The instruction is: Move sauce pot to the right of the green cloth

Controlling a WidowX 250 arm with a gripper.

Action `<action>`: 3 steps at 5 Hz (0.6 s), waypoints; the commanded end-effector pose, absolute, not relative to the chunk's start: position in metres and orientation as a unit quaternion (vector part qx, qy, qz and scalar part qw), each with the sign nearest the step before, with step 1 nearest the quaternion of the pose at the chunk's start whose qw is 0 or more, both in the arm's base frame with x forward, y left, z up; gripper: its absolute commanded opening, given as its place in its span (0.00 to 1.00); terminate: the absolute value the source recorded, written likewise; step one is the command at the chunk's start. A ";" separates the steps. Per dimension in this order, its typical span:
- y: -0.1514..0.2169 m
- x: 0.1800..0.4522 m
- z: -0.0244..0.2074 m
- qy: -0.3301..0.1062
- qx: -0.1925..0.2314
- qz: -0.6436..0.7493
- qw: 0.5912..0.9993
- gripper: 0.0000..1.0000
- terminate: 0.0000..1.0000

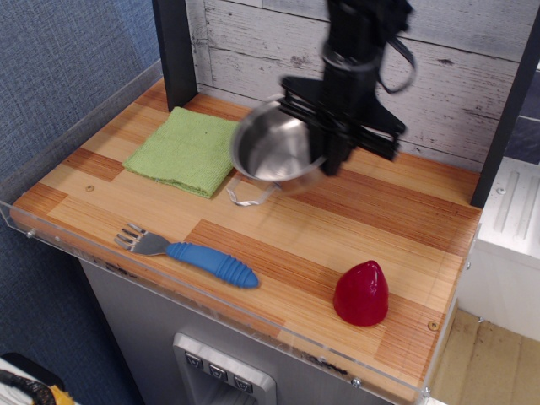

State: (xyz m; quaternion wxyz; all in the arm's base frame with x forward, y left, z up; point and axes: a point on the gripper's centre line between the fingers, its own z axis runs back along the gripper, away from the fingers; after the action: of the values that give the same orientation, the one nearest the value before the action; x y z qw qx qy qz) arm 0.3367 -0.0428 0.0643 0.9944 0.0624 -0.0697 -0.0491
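A wooden tabletop of striped orange and pale planks sits on a grey cabinet with small buttons on its front. A clear plastic rim edges it. Behind stands a whitewashed plank wall, weathered and grey. Blue textured fabric wall covers the left side. At right, a white unit and pale wood floor.
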 end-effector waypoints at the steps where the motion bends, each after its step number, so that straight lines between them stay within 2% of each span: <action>1: -0.059 0.357 0.060 -0.090 0.013 -0.064 0.994 0.00 0.00; 3: -0.067 0.363 0.050 -0.083 0.010 -0.083 0.993 0.00 0.00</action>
State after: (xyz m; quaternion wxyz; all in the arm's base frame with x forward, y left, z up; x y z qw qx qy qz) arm 0.3627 -0.0635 0.0346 0.9948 0.0107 -0.0647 -0.0777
